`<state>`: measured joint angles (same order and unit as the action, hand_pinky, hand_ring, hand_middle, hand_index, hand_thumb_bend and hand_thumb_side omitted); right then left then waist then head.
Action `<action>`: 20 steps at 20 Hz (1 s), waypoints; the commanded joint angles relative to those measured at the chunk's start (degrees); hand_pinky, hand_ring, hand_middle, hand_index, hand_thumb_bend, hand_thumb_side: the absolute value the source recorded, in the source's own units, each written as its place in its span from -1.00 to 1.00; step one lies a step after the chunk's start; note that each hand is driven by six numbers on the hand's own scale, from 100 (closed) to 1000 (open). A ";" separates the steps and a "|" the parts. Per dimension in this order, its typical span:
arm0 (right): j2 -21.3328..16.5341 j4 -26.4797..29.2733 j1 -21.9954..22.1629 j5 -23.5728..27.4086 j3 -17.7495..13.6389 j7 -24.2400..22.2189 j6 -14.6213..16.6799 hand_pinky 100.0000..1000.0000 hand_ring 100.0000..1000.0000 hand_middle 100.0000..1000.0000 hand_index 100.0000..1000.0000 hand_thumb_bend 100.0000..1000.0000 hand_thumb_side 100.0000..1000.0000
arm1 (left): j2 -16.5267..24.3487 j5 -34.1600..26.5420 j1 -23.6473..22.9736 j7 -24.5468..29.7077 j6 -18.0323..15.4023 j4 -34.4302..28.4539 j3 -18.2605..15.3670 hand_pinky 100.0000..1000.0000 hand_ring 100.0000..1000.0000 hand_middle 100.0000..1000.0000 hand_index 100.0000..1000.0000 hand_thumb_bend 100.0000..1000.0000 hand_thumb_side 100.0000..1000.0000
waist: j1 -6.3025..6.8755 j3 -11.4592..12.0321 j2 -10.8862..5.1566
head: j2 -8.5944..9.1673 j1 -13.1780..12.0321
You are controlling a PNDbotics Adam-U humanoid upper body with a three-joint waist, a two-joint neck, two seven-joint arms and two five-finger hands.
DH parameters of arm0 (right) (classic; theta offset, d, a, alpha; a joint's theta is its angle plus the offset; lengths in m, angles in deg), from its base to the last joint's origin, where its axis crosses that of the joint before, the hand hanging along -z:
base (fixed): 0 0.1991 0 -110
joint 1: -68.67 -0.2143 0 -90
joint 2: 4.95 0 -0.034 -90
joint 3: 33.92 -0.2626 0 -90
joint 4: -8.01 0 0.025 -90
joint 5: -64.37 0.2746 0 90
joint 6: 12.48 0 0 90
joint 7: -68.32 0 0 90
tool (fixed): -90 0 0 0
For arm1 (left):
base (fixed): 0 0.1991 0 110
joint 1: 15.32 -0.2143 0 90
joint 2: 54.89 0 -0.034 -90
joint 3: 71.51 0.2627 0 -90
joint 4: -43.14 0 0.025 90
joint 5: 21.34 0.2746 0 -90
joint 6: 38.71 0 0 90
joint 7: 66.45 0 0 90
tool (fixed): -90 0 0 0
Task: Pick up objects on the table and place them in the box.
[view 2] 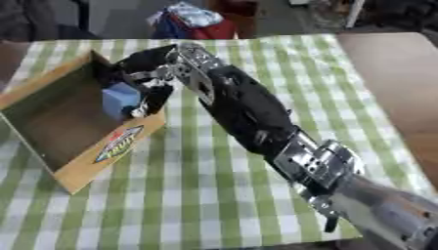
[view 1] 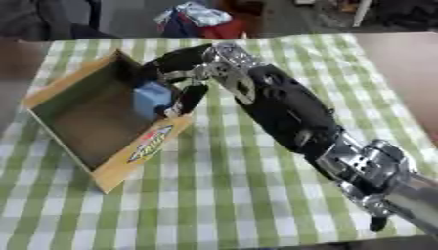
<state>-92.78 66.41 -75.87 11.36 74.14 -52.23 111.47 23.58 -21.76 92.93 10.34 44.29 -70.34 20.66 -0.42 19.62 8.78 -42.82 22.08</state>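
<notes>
**Right hand holds blue block over box rim**

The robot's right hand (view 1: 184, 68), black with silver joints, reaches from the lower right diagonally across the desk (view 1: 256, 205), which is covered in a green-and-white checked cloth. Its fingers (view 1: 192, 97) are curled round a small light-blue block (view 1: 152, 99), pinching it from both sides. The block sits just inside the near right wall of an open, shallow cardboard box (view 1: 73, 83) with tan walls and a dark floor. The box lies askew on the desk's left part; a colourful label (view 1: 151, 142) shows on its outer wall. The left hand shows in neither view.
</notes>
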 commanded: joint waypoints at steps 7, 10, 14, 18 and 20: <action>-1.15 0.67 -1.18 -2.40 -0.85 4.30 -0.02 0.75 1.00 0.93 1.00 -0.49 0.02 | 0.24 0.36 0.86 -0.19 -0.08 -1.11 -0.25 0.23 -0.02 0.13 0.48 -1.00 0.23 | 0.16 -0.11 -0.74 | 0.06 -0.31; -2.00 1.55 -1.59 -1.10 -1.25 5.67 -0.45 0.74 1.00 0.93 1.00 -0.54 0.00 | 0.29 0.36 0.75 -0.25 -0.05 -1.11 -0.28 0.23 -0.02 0.13 0.48 -1.00 0.23 | 0.12 -0.30 -0.90 | -0.06 -0.40; -3.43 3.29 -2.19 3.00 -2.27 7.59 -1.37 0.70 1.00 0.92 1.00 -0.69 -0.05 | 0.40 0.40 0.55 -0.23 0.00 -1.11 -0.29 0.23 -0.02 0.14 0.48 -1.00 0.23 | 0.13 -0.67 -1.17 | -0.20 -0.61; -5.64 6.59 -2.48 9.97 -3.59 9.35 -3.37 0.65 1.00 0.91 0.96 -0.84 -0.12 | 0.60 0.45 0.17 -0.35 0.06 -1.11 -0.41 0.23 -0.02 0.14 0.48 -1.00 0.23 | 0.16 -1.27 -1.56 | -0.45 -1.04; -6.74 8.90 -2.49 13.60 -4.41 10.45 -4.51 0.62 1.00 0.90 0.95 -0.90 -0.18 | 0.67 0.51 -0.02 -0.40 0.10 -1.11 -0.47 0.23 -0.02 0.14 0.48 -1.00 0.23 | 0.21 -1.72 -1.74 | -0.57 -1.35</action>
<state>-97.52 73.01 -76.80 22.59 70.76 -42.47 107.63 23.58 -21.52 92.47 10.17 44.41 -70.34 20.63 -0.46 17.83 8.00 -42.95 21.01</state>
